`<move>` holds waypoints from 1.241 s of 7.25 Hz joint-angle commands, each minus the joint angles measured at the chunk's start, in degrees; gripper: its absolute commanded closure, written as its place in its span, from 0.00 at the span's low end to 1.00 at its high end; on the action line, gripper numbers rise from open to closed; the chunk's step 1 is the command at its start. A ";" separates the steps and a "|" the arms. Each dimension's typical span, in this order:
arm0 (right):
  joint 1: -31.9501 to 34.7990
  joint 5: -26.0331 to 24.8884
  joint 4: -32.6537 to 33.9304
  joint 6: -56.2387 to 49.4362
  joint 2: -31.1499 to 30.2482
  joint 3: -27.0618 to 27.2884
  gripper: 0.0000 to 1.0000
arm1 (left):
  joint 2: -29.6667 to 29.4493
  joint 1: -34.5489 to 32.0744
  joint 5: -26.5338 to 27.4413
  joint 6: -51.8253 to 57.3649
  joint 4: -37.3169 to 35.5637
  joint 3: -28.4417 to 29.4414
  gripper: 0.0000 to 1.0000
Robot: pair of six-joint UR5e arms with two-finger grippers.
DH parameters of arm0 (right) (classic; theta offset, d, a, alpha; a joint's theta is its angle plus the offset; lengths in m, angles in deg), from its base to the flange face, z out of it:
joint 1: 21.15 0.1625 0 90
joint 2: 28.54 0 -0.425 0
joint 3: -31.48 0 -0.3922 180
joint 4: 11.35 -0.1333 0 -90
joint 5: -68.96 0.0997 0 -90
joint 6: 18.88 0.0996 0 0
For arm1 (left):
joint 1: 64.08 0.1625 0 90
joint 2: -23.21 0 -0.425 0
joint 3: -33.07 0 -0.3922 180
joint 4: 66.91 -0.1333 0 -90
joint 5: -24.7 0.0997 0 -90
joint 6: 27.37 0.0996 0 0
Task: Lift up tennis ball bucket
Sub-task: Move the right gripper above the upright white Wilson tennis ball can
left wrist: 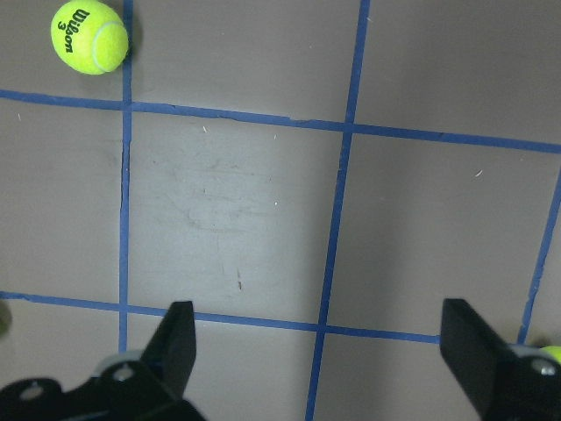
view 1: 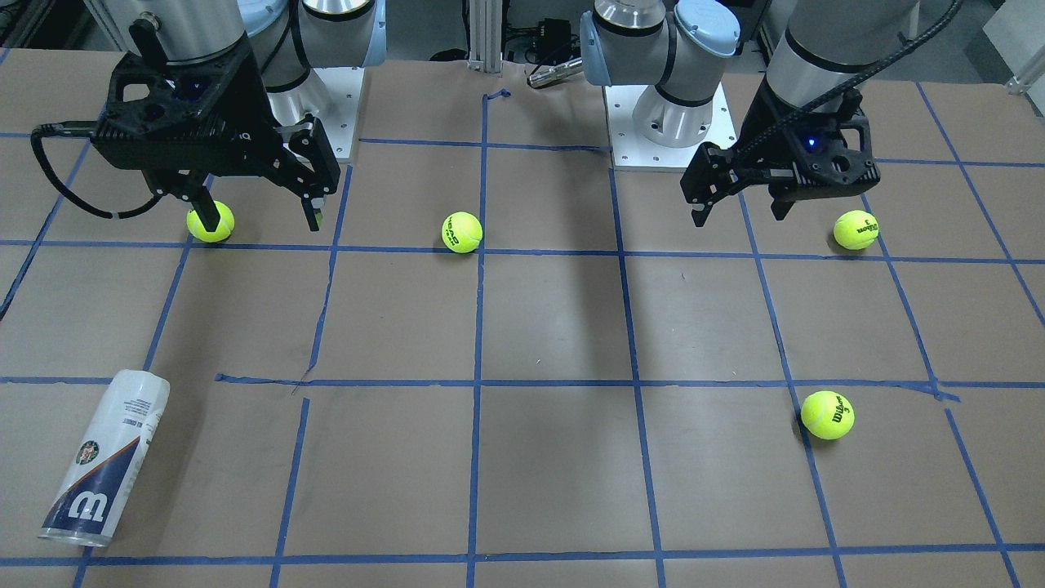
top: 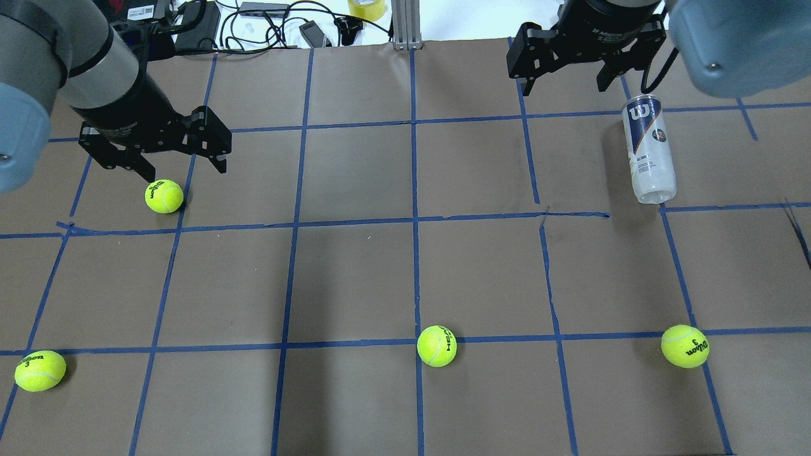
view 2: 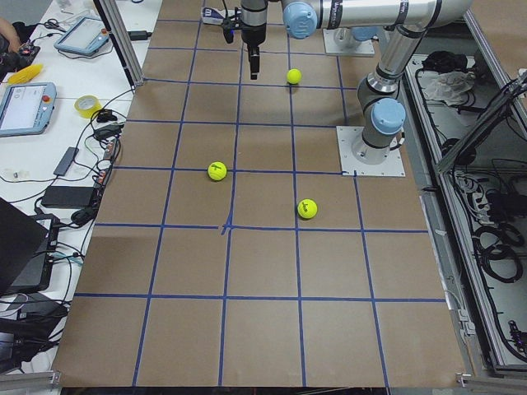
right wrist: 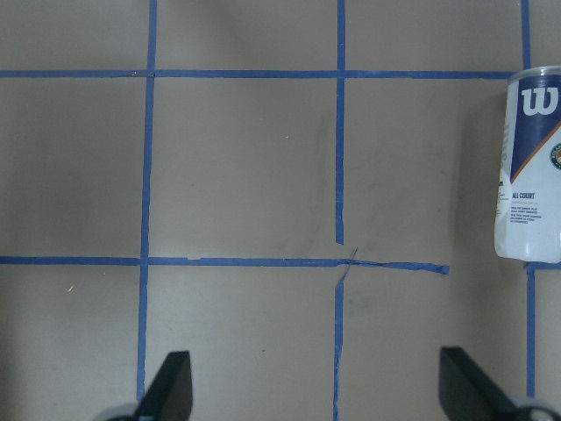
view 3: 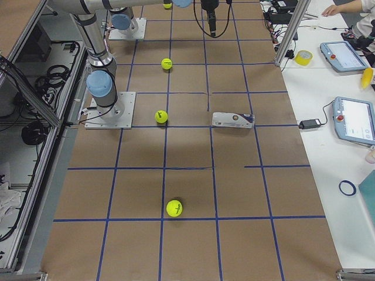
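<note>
Nearest the front-facing camera, the tennis ball bucket is seen lying on its side on the surface, on the robot's right and at the side far from the robot. Its navy end, with the white W and the silver rim, is turned away from the robot, and its pale end is turned toward it. It is held by neither gripper.

The right gripper is held in the air, apart from the bucket, with its fingers spread wide and empty. In the right wrist view the bucket is caught at the right edge, outside the span of the fingers.

The surface is brown and is marked into squares with blue tape. Four tennis balls are scattered on it, all well apart from the bucket. Three are set in a row nearer the robot, and one lies further out on the robot's left.

The left gripper is likewise held above the surface, its fingers spread and empty. In the overhead view the further ball is seen just beside it. Cables and a roll of yellow tape are seen past the far edge.
</note>
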 commanded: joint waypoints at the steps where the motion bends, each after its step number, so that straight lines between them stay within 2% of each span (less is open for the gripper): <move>1: -0.02 0.01 0.40 0.12 -0.09 0.12 0.00 | 0.00 0.00 0.00 0.08 0.04 0.00 0.00; 3: -1.07 0.01 0.93 0.21 0.43 0.04 0.00 | 0.00 0.00 0.00 0.00 -0.05 0.00 0.00; 4: -3.77 0.62 0.58 0.73 0.70 -0.14 0.00 | 0.09 0.00 0.00 0.08 -0.05 0.09 0.00; 6: -6.08 1.41 -0.30 0.91 6.29 -0.14 0.00 | 0.09 0.00 0.00 0.00 0.04 0.09 0.00; 7: -6.35 2.03 5.10 0.74 8.50 -0.57 0.00 | 0.18 0.00 -0.08 0.00 0.12 0.00 0.00; 8: -7.66 -0.23 9.33 0.30 12.00 0.12 0.00 | 0.18 0.00 0.00 0.00 0.13 0.00 0.00; 9: -10.71 -2.51 11.37 -0.48 15.61 -1.88 0.00 | 0.18 0.00 -0.08 0.08 0.13 0.00 0.00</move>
